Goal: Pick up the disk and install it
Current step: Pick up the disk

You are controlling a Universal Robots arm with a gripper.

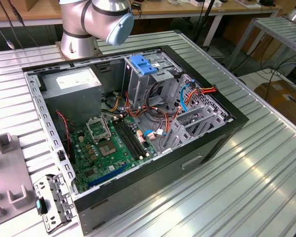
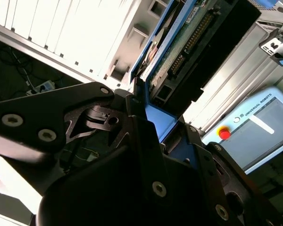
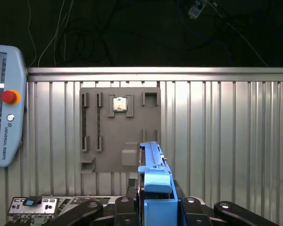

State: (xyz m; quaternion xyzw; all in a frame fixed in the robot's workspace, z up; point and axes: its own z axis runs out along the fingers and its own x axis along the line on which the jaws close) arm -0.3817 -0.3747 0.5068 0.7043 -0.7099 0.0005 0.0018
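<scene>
Jaws closed on the disk, one black plate to each side of its blue carrier frame. In the first wrist view the gripper (image 3: 155, 209) holds the disk (image 3: 152, 162) edge-on, a narrow blue strip that sticks straight out from the fingers. Behind it lie the ribbed aluminium table (image 3: 226, 141) and a grey fixture plate (image 3: 118, 134) with slots and pockets. A teach pendant (image 3: 4, 122) with a red button lies flat on the table beside the plate, and a small metal bracket (image 3: 35, 205) sits near the gripper.

The second wrist view comes in from the side and gives the disk's broad face (image 2: 191, 40) instead: a green circuit board with a connector row against a black body, with the blue frame running down into the gripper (image 2: 160, 129). The pendant (image 2: 259, 127) shows beyond it.

From the exterior view you get the open computer case (image 1: 237, 121) lying on its side on the table (image 1: 266, 173). The motherboard (image 1: 108, 148) is exposed, and a grey drive cage (image 1: 138, 89) with a blue clip on top stands toward the far end. The arm (image 1: 96, 19) shows there as its base and a big joint with a pale blue cap, standing behind the case at the top edge. Part of the fixture plate (image 1: 5, 173) lies at the exterior view's left, well apart from the case's drive end.
</scene>
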